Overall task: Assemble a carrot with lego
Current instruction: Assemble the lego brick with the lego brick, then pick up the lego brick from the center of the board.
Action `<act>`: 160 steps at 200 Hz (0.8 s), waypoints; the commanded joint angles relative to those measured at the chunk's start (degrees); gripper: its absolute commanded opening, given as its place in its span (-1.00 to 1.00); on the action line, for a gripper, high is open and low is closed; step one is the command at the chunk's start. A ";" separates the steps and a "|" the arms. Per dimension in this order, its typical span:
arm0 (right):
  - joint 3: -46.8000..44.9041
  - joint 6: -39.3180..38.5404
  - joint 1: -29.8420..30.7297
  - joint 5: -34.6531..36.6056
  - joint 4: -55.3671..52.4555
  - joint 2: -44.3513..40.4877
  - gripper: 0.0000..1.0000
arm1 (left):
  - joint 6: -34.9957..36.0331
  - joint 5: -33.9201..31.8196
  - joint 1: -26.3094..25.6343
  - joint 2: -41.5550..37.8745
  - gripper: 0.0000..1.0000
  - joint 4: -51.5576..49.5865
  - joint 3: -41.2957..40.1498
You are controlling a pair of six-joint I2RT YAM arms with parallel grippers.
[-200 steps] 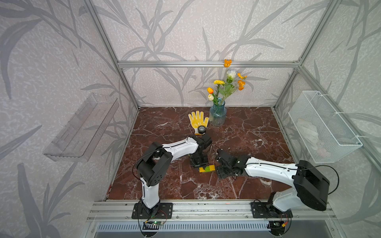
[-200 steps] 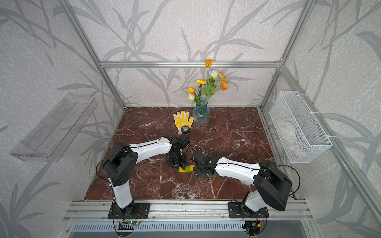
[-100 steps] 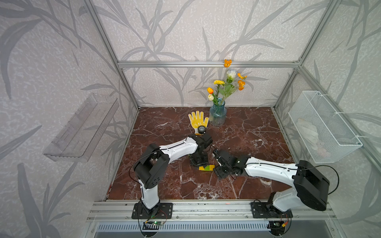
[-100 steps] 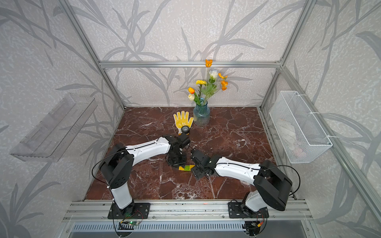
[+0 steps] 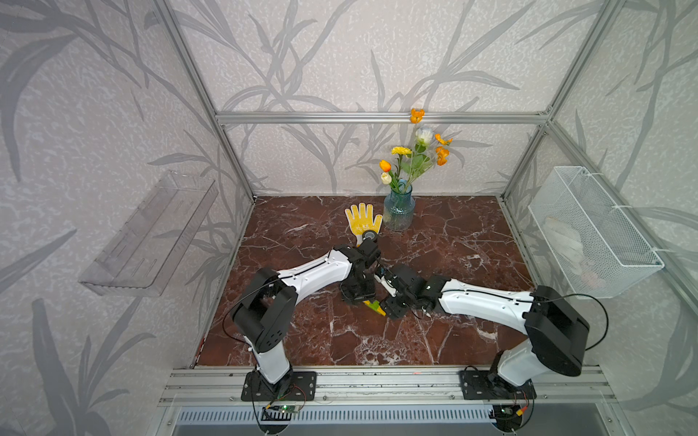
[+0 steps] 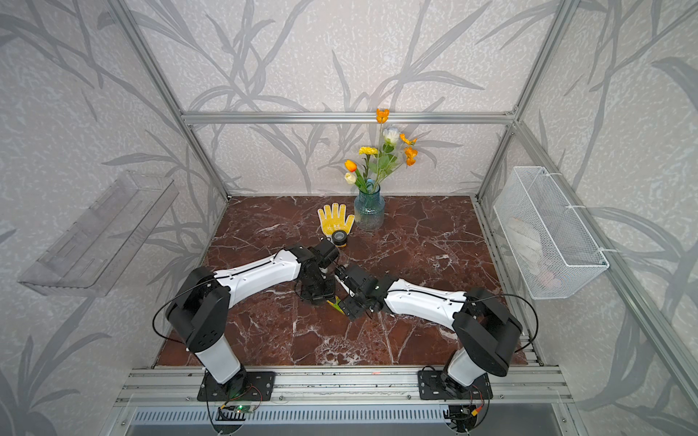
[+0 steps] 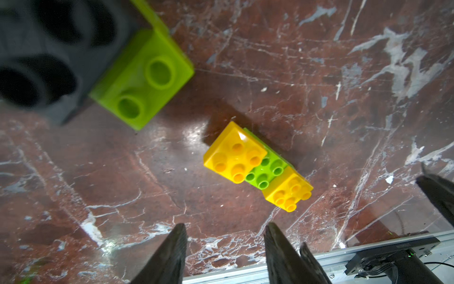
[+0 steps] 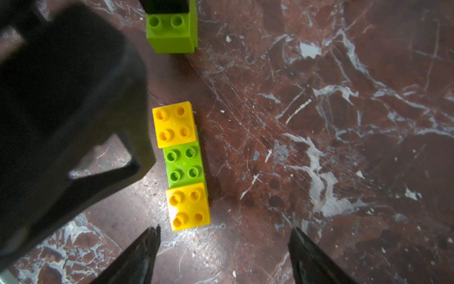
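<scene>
Bench [image 5: 453, 234], about midway between the left and right edges and somewhat nearer the front edge: both arms meet over the build.

Carrot [image 8: 183, 167]: not yet one piece. The main part is a long lime-green brick lying flat with its studs up and a yellow-orange square seated on each end; four green studs show bare between the squares. It is visible in both top views as a small sliver between the wrists [image 5: 374, 306].

Green-and-black stack [image 8: 172, 32]: a black square on lime-green brick stands on the bench, near one yellow end of the strip and apart from it.

Left claw [image 7: 224, 228]: fingers spread, nothing between them, hanging above the bench just beside the strip.

Right claw [image 8: 226, 228]: fingers spread wide and empty; the nearer yellow square sits just ahead of the gap.

Judgement: the strip lies studs-up and unheld so that the stack can be pressed on from above. Both claws are spread so that one can steady the strip and one can fetch the stack. Which does which cannot be told.
</scene>
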 commanded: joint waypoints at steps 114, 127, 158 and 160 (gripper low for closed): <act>9.89 -8.00 -0.06 -6.15 -0.13 14.42 0.34 | 5.96 -1.79 18.92 -10.57 0.68 -2.67 -5.29; 10.42 -8.18 -0.06 -6.15 -0.62 15.04 0.24 | 5.83 -0.55 20.30 -10.26 0.68 -1.82 -5.85; 11.66 -8.68 -0.03 -5.84 -1.92 15.96 0.01 | 7.41 -0.32 22.81 -8.67 0.68 -1.99 -5.39; 11.71 -8.73 0.01 -5.92 -2.09 15.99 0.01 | 7.55 -0.24 22.94 -8.53 0.68 -1.98 -5.35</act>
